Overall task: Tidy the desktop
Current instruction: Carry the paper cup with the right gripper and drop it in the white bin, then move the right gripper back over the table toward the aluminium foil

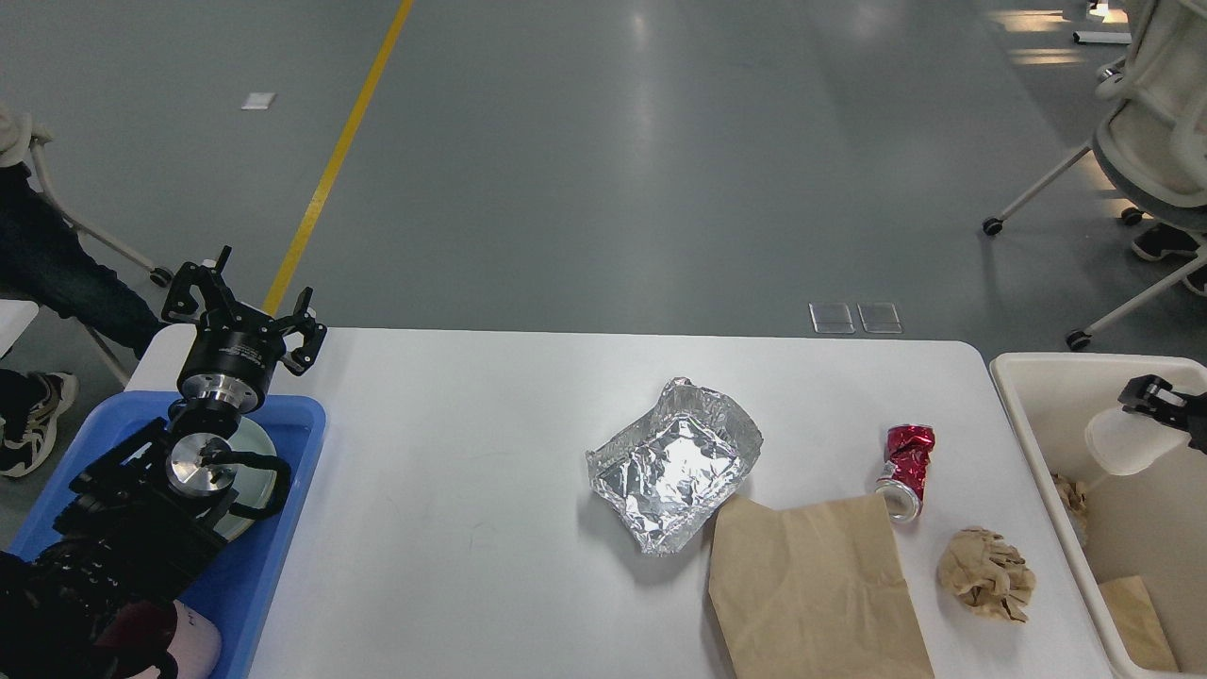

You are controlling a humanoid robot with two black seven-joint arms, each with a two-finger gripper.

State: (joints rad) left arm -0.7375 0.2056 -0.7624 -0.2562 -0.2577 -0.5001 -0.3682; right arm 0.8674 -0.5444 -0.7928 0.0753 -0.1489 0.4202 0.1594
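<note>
The white desktop point(453, 424) carries a crumpled foil tray point(674, 462) at its middle. Right of it lie a crushed red can point(905, 470), a flat brown paper bag point(816, 589) and a crumpled brown paper ball point(987, 572). My left gripper point(247, 304) stands open and empty over the table's far left corner, above the blue tray point(292, 424). At the right edge of the view my right gripper point(1155, 401) is shut on a white paper cup point(1122, 448), held tilted over the cream bin point(1037, 405). Most of that gripper is cut off.
The blue tray holds a grey plate point(253, 443) partly under my left arm. Inside the bin lie crumpled paper point(1070, 495) and a brown paper piece point(1136, 608). Office chairs point(1146, 160) stand on the floor at the far right; a seated person point(38, 273) is at far left.
</note>
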